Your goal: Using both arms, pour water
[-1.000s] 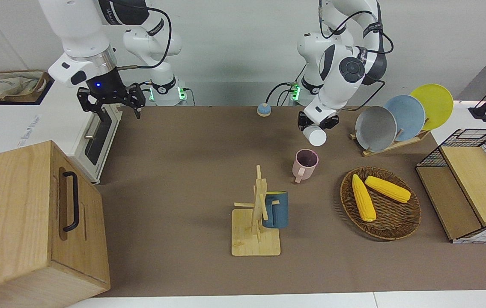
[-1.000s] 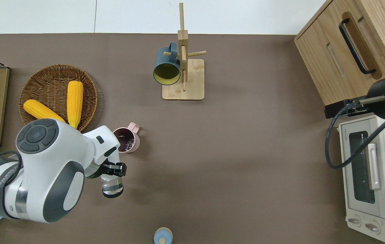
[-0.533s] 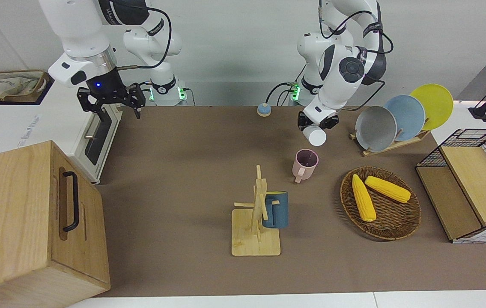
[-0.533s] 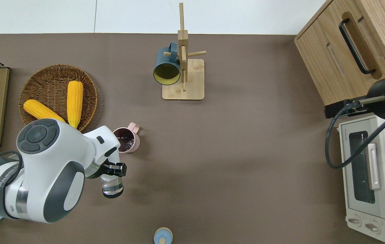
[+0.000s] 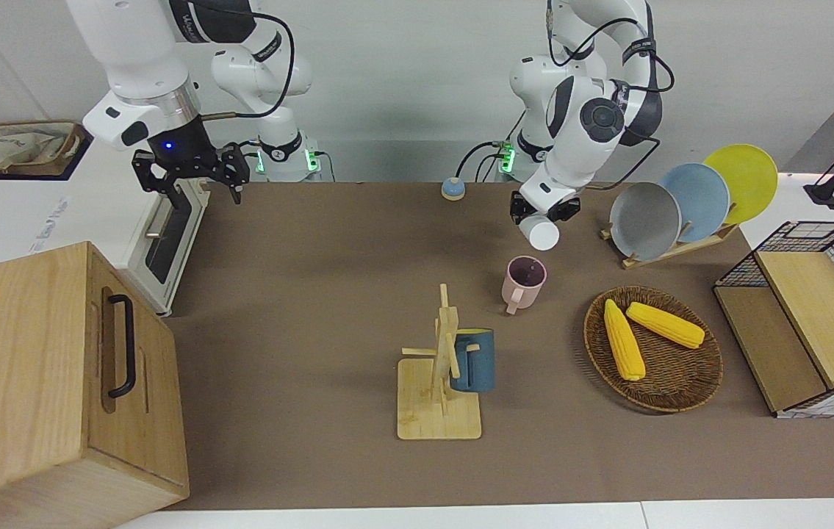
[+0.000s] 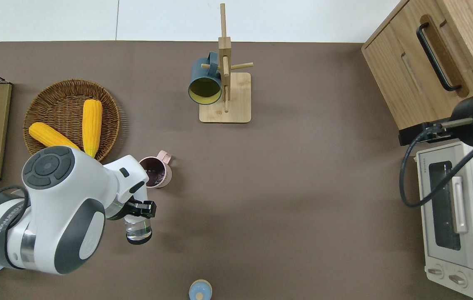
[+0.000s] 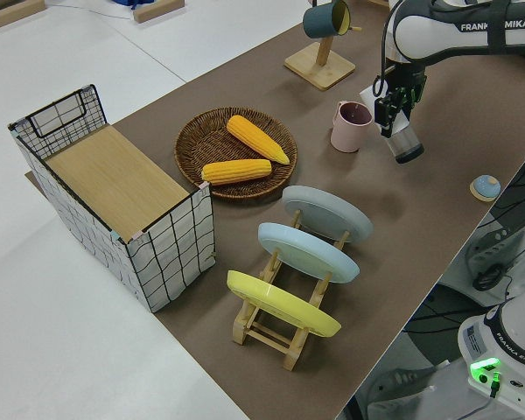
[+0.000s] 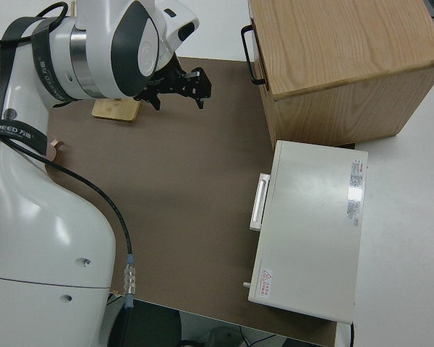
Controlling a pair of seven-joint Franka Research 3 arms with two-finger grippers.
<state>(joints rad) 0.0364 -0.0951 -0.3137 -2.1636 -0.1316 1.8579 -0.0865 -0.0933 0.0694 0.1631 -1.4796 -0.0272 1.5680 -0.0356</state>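
Note:
My left gripper (image 6: 138, 209) (image 5: 545, 209) (image 7: 394, 109) is shut on a clear bottle (image 6: 138, 230) (image 5: 540, 232) (image 7: 406, 145) and holds it tilted in the air over the bare brown mat, just short of the pink mug (image 6: 156, 171) (image 5: 525, 281) (image 7: 350, 127). The mug stands upright on the mat with a dark inside and its handle pointing away from the robots. Whether water is in the bottle I cannot make out. The right arm is parked, and its gripper (image 5: 192, 180) (image 8: 177, 90) is open and holds nothing.
A wicker basket (image 6: 107, 125) with two corn cobs lies beside the mug. A wooden mug tree (image 6: 224, 83) carries a dark blue mug. A small blue cap (image 6: 200, 290) sits near the robots. A toaster oven (image 6: 453, 216), wooden cabinet (image 6: 436, 62), plate rack (image 5: 681, 206) and wire crate (image 5: 806, 316) line the table's ends.
The left arm's upper joints have shifted very slightly. The bottle stays in almost the same spot and tilt. The right arm has not moved.

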